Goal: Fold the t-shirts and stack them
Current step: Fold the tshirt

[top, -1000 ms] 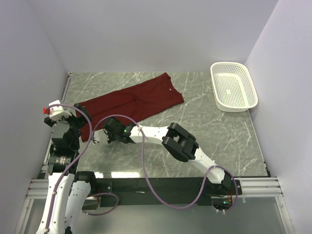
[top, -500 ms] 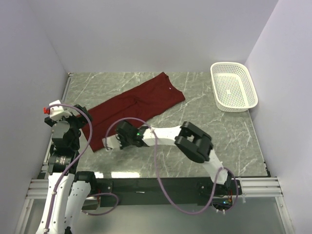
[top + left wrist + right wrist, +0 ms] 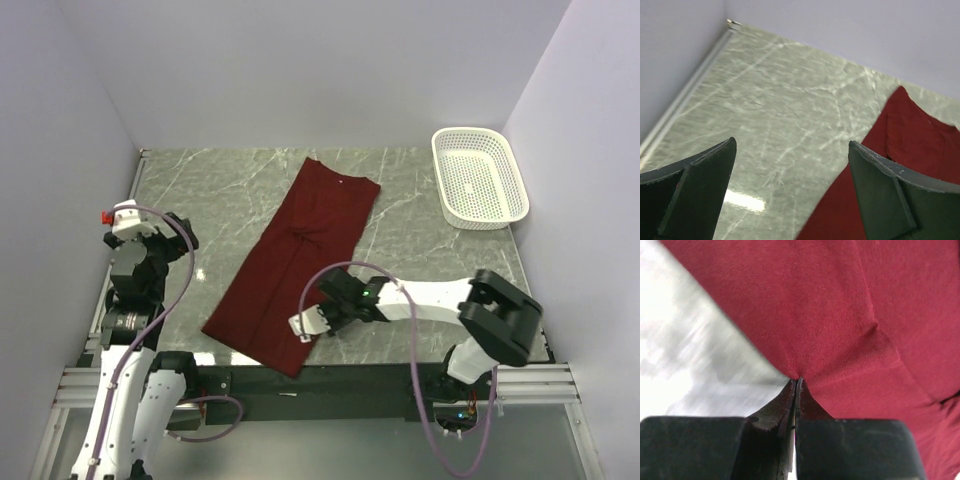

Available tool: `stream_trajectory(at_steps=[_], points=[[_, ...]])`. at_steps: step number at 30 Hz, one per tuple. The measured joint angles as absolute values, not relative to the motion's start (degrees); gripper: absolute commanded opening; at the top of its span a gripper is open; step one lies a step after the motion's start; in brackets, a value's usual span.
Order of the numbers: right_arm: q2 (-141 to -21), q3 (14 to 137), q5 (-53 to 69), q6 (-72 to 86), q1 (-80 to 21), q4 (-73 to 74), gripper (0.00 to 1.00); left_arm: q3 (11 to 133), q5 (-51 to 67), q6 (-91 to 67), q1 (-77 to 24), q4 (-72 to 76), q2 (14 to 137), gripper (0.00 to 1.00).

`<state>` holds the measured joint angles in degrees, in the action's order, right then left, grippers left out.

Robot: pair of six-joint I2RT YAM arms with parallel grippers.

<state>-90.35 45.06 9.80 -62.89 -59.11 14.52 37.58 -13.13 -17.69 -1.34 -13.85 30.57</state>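
The dark red t-shirt (image 3: pixel 300 260) lies flat on the tabletop (image 3: pixel 450 270) as a long, narrow strip. It runs on a slant from the far middle of the surface down to the near edge, where its lower end sits left of centre. A crease runs along its length, and small wrinkles gather about halfway down.

The right gripper (image 3: pixel 796 382) is low over the near end of the shirt, at its right-hand long edge. Its jaws are pressed together with a pinch of the red cloth caught between the tips. In the right wrist view the fabric puckers into a small fold where they bite, with bare grey stone just beside it. The right arm reaches in from its base at the near right, stretched low across the tabletop, and a purple cable (image 3: pixel 330 275) arches over it.

The left gripper (image 3: pixel 792 145) hangs above the left side of the tabletop, well apart from the shirt. Its jaws are spread wide with nothing between them. Its wrist view looks past the two dark fingers at bare marble and the shirt's far end off to the right.

A white mesh basket (image 3: pixel 480 180) sits in the far right corner, well apart from the shirt.
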Motion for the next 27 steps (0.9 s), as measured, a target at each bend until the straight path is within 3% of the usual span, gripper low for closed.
stream_trajectory(at_steps=[5, 8, 10, 16, 27], points=[[-81.9, 38.3, 10.9, -65.7, -55.1, 19.1, 0.04, 37.6, -4.8, -18.3, -1.5, -12.2, 35.6, 0.99], [-77.8, 36.2, 11.2, -66.7, -51.9, 23.3, 0.43, 37.5, 3.4, -19.9, -1.6, -9.9, 40.9, 0.99], [-75.7, 35.9, 11.4, -67.0, -50.1, 26.5, 0.54, 37.6, 8.7, -21.6, -1.6, -7.8, 45.4, 0.98], [-69.4, 41.4, 17.4, -63.7, -41.7, 33.9, 0.56, 44.9, 21.8, -28.0, -3.0, -6.5, 67.9, 0.86], [-65.0, 54.0, 32.9, -36.6, -17.9, 29.5, 0.55, 85.0, 23.5, -28.7, -12.2, -12.7, 112.2, 0.72]])
